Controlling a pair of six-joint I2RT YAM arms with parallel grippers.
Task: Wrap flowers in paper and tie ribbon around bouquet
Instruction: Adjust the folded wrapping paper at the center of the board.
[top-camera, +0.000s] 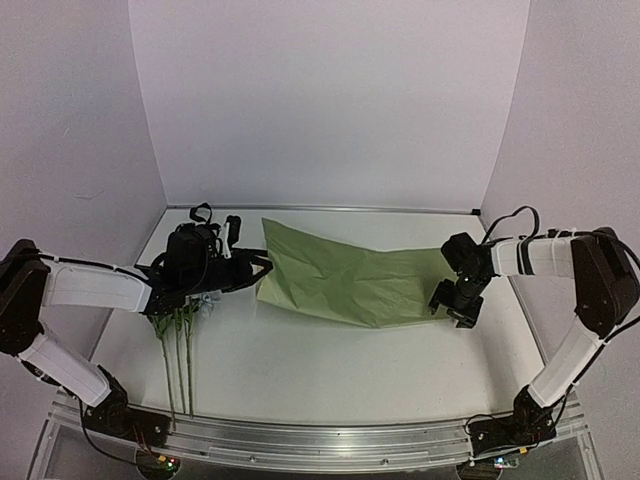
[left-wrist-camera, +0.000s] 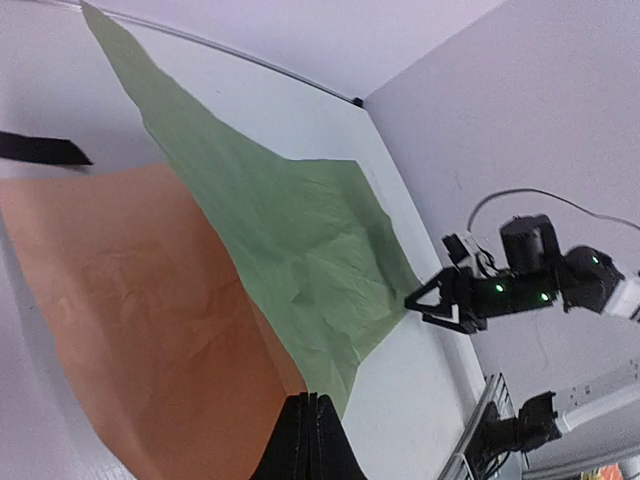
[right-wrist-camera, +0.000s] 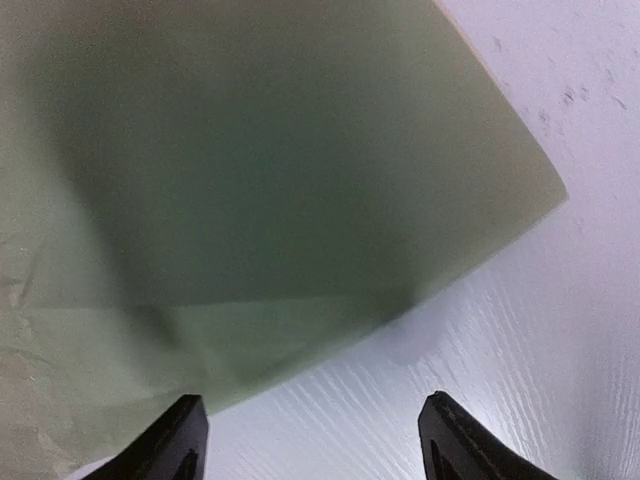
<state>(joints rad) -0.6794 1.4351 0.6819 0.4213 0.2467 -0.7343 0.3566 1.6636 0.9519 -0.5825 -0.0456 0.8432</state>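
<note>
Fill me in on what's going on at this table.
Two robot arms are working on a sheet of paper spread green side up on the table. The left gripper is shut on the paper's left edge, lifted enough for its wrist camera to see the tan underside. The right gripper sits at the paper's right corner with jaws open, holding nothing. The flowers lie beside the paper under the left arm, not yet wrapped.

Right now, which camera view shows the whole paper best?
The top external view shows it best: the paper appears there with all its edges, olive-green side up. The left wrist view cuts it off at the frame, but it also shows the tan-brown side. The right wrist view shows only one blurred green corner.
</note>
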